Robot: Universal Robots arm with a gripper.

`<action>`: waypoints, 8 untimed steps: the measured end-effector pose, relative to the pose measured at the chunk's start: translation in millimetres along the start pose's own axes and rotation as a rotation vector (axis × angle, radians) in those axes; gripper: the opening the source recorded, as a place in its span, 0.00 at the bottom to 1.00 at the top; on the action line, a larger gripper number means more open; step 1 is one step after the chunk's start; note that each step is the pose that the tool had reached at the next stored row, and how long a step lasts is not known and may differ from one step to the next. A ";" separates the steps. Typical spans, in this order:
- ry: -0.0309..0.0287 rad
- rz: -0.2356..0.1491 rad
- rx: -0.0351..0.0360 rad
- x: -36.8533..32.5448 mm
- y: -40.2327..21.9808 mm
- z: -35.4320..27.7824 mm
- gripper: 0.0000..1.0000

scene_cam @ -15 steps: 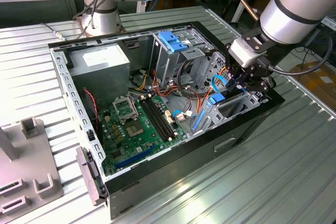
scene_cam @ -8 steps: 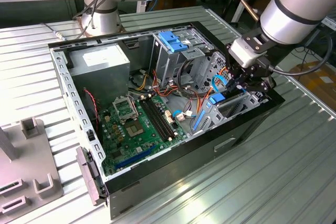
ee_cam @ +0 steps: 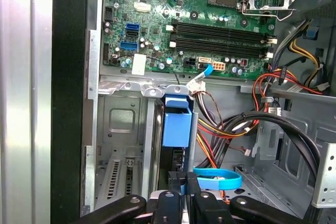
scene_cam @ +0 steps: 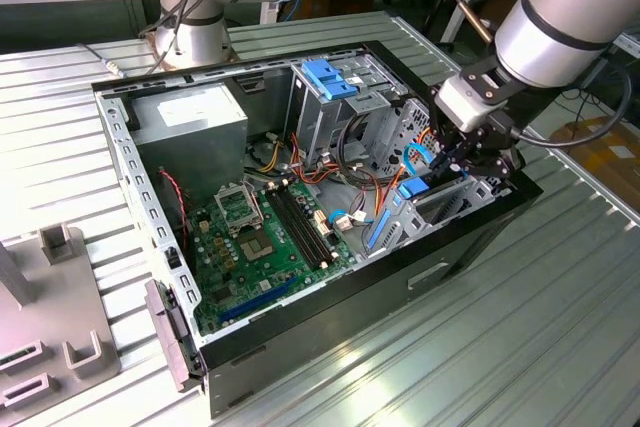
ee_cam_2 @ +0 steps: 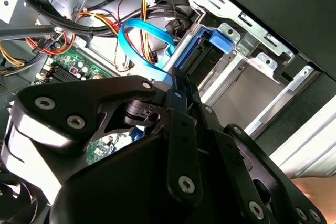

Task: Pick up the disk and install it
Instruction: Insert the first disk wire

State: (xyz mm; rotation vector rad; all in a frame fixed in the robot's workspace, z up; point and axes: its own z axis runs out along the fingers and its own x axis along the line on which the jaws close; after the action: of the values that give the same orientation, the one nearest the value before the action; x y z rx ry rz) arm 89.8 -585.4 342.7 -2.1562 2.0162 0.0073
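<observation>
A ribbed metal table (scene_cam: 560, 347) is seen across the exterior view, and an open black computer case (scene_cam: 330, 322) is laid on it at the centre of the frame. The grey robot arm (scene_cam: 560, 17) is brought in from the upper right of the frame, and a second arm's base (scene_cam: 200, 7) is seen at the upper left. Inside the case, a green motherboard (scene_cam: 250, 247) is mounted at lower centre, a grey power supply (scene_cam: 190, 127) above and to its left, and a metal drive cage (scene_cam: 330, 77) with a blue latch at upper centre.

The gripper (scene_cam: 455, 162) is lowered into the case's right-hand end in the exterior view. The disk (scene_cam: 412, 187) is stood on edge there in a metal bay beside the case wall; its light-blue carrier is seen in the first wrist view (ee_cam: 176, 124) and the second wrist view (ee_cam_2: 202, 51). In both wrist views the gripper (ee_cam: 184, 179) (ee_cam_2: 176, 90) is set against the disk's near end. The fingers (ee_cam: 195, 184) are drawn close together, with a strip of the blue carrier clamped between them. A looped blue cable (ee_cam: 218, 178) is seen just beside them.
</observation>
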 end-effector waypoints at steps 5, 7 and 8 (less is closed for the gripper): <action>-0.0002 0.000 0.0000 0.4 0.1 0.8 0.16; 0.0000 0.000 0.0000 0.5 0.2 1.1 0.16; -0.0005 0.000 0.0000 0.7 0.3 2.0 0.16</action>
State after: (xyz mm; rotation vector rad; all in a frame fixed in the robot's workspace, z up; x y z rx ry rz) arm 89.8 -585.9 340.6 -2.1559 2.0160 0.0078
